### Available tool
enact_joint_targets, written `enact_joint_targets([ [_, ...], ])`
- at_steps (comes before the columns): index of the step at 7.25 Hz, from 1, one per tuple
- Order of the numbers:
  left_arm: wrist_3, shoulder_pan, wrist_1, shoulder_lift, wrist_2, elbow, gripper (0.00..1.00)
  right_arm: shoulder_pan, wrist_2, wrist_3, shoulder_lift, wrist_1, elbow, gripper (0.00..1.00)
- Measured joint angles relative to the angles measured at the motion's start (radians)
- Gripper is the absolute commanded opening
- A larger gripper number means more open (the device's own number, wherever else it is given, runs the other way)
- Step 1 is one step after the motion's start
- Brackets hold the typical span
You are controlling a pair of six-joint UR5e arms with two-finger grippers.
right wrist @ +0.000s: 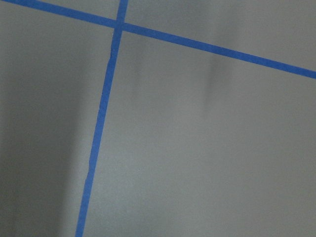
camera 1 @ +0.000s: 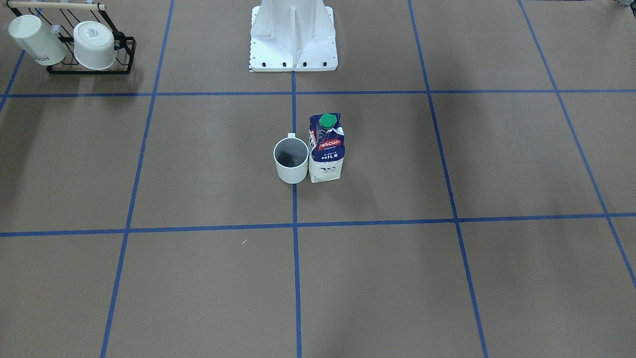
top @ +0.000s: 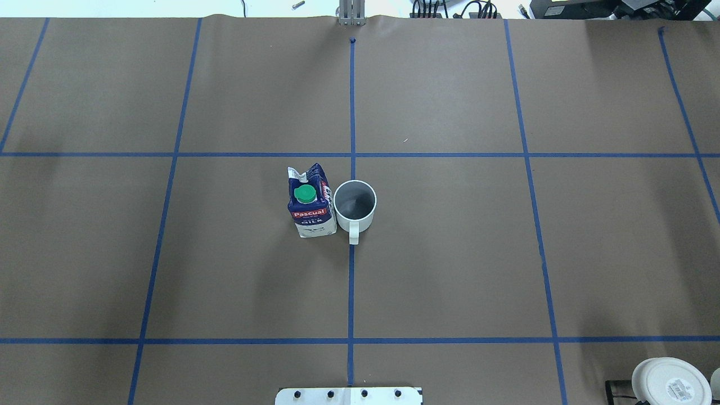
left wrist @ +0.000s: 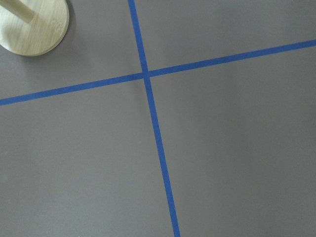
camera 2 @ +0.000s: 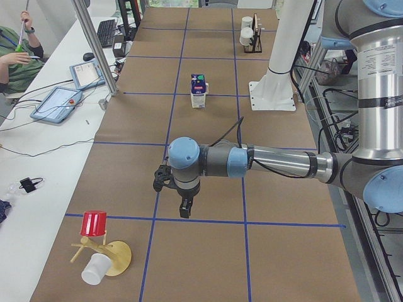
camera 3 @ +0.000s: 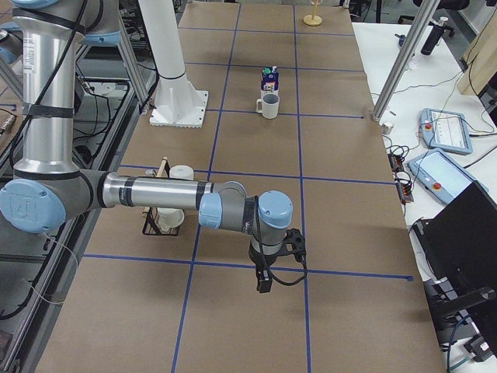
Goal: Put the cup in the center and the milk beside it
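Observation:
The plain white cup (camera 1: 291,160) stands upright in the center (camera 1: 377,164) of the brown tabletop, on the blue tape line, with its handle toward the robot base. The milk (camera 1: 326,149) stands upright right beside it, touching or nearly so. In the overhead view the milk (top: 310,203) is left of the cup (top: 354,203). My left gripper (camera 2: 182,211) hangs over the table far from both, as does my right gripper (camera 3: 262,284). Each shows only in a side view, so I cannot tell whether they are open or shut. The wrist views show only bare table, tape and, in the left one, the base of the mug stand.
A black wire rack (camera 1: 124,57) holding two other white mugs (camera 1: 94,45) stands at the table's right end. A wooden mug stand (camera 2: 112,257) with a red cup (camera 2: 94,223) is at the left end. The white robot base (camera 1: 293,37) is behind the cup.

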Motion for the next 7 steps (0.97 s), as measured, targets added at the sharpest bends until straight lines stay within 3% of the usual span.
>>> enact_joint_targets([
  [7,-0.002,-0.006,-0.047,0.016,0.007,-0.013,0.99,0.003,0.055,-0.001,0.013,0.001,0.007,1.0],
])
